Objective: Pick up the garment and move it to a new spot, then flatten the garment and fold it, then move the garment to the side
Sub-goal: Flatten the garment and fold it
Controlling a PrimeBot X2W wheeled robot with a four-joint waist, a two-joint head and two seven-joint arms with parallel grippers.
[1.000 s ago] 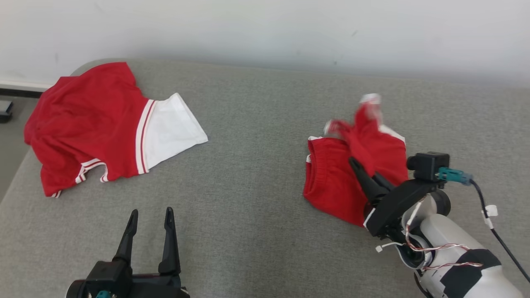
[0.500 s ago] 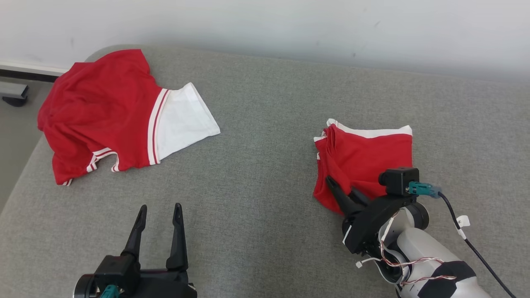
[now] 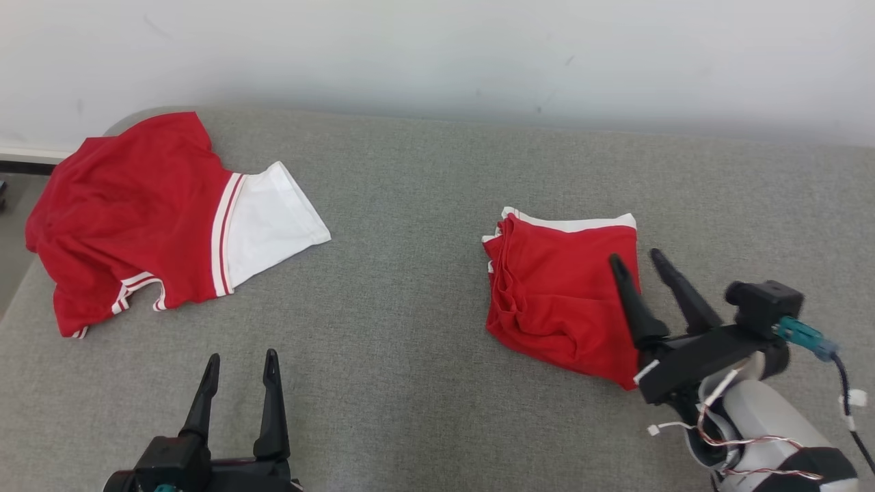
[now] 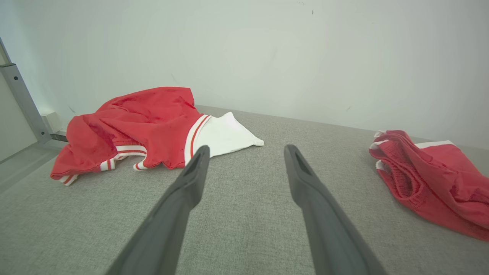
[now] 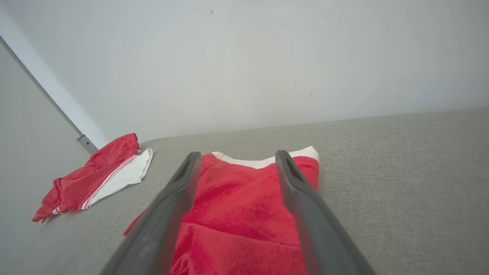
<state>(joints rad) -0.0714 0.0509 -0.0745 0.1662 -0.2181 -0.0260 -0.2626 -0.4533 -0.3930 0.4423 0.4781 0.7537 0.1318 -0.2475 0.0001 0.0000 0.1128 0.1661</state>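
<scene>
A folded red garment with white trim lies right of centre on the grey couch-like surface. My right gripper is open at the garment's right edge, its left finger over the cloth and the right one beside it, with nothing between them. My left gripper is open near the front edge, well left of the garment, holding nothing.
A second red and white garment lies crumpled at the far left corner. A pale wall runs along the back. The surface drops off at its left edge.
The right gripper has let go of the garment, opened and drawn off to its right side; the lifted flap now lies folded flat. The head camera shifted too.
</scene>
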